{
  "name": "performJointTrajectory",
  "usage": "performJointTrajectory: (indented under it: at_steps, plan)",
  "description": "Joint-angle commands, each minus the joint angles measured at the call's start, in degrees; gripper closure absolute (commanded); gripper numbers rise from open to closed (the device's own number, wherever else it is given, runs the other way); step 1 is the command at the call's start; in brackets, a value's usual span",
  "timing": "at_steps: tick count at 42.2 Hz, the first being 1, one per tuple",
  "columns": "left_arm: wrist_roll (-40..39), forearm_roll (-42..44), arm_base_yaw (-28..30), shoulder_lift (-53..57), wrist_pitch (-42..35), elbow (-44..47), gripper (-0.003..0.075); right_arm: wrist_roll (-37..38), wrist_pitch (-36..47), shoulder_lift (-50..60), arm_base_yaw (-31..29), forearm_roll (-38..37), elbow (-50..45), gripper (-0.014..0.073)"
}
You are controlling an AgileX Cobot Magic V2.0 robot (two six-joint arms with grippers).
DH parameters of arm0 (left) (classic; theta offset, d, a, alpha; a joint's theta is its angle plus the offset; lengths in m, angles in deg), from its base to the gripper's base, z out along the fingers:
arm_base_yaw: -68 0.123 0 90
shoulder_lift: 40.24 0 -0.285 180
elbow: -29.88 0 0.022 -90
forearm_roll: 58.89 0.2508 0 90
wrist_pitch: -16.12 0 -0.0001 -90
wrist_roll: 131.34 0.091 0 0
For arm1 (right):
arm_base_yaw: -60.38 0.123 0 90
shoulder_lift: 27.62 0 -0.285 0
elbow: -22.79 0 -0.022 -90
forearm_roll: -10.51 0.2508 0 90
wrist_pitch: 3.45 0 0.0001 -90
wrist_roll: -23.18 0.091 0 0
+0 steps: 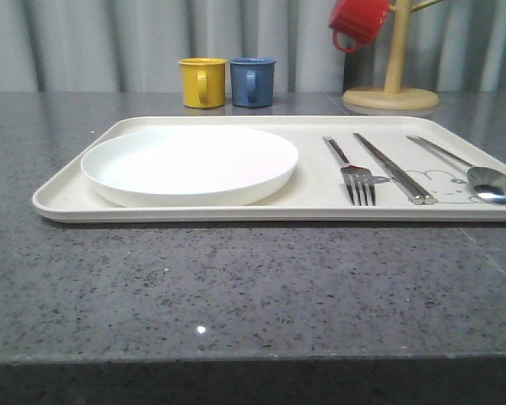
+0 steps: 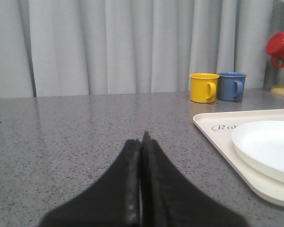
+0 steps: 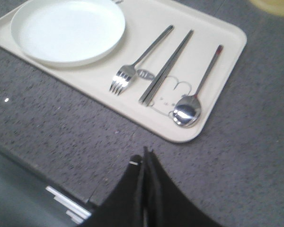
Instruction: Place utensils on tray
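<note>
The cream tray [image 1: 320, 201] lies across the dark table and carries all the utensils. A round white plate [image 1: 190, 164] sits on its left half. To the right lie a silver fork [image 1: 352, 171], a pair of metal chopsticks [image 1: 394, 169] and a spoon [image 1: 476, 172], side by side over the rabbit drawing. The right wrist view has the same tray [image 3: 132, 109], plate [image 3: 67, 29], fork [image 3: 137, 62], chopsticks [image 3: 166, 67] and spoon [image 3: 197, 92]. My right gripper [image 3: 146, 153] is shut and empty over the table in front of the tray. My left gripper [image 2: 143, 138] is shut and empty, left of the tray [image 2: 217, 137].
A yellow mug [image 1: 202, 82] and a blue mug [image 1: 252, 81] stand behind the tray. A wooden mug tree [image 1: 392, 84] at the back right holds a red mug [image 1: 358, 21]. Grey curtains hang behind. The table's front edge [image 3: 61, 189] lies just below my right gripper.
</note>
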Motion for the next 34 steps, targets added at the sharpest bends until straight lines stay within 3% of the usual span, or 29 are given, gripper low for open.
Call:
performJointTrajectory:
  at_steps: [1,8,15,24,34]
  plan:
    - [-0.52,-0.54,0.11,1.28,-4.78,0.68,0.0741,-0.30,12.02,3.76,-3.68,-1.71,-3.46,0.0707]
    - [-0.52,-0.54,0.11,1.28,-4.78,0.68,0.0741,-0.30,31.26,14.12,-11.02,0.01,-18.36,0.0707]
    - [-0.52,-0.54,0.11,1.28,-4.78,0.68,0.0741,-0.30,43.10,21.86,-16.05,3.09,-32.36,0.0707]
    - [-0.52,-0.54,0.11,1.19,-4.78,0.68,0.0741,-0.30,51.23,25.64,-16.59,3.53,-41.17,0.0707]
    - [-0.52,-0.54,0.11,1.19,-4.78,0.68,0.0741,-0.30,50.66,25.64,-16.72,3.53,-41.03,0.0707]
